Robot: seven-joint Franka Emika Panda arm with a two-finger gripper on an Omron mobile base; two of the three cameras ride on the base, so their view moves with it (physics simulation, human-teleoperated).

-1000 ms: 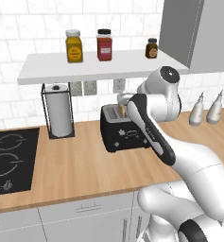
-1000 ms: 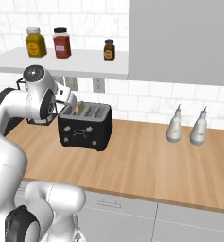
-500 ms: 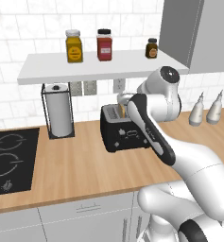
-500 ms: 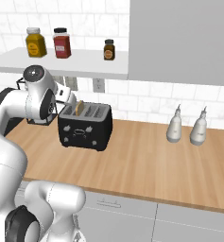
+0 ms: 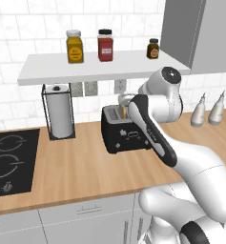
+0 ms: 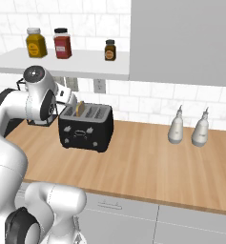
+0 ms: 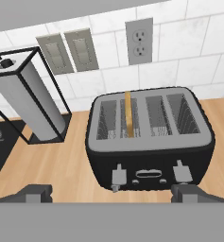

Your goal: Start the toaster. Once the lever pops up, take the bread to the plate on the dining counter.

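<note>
Nothing moved; arm hides toaster [image 5: 126,133] partly.

No legible text, brand or number anywhere: the labels on the three jars [image 5: 105,45] at the upper left of the frame are blurred, and the pale marks on the toaster [image 7: 149,142] face are unreadable.

The bread [image 7: 128,115] stands upright in the toaster's [image 7: 149,142] second slot.
</note>
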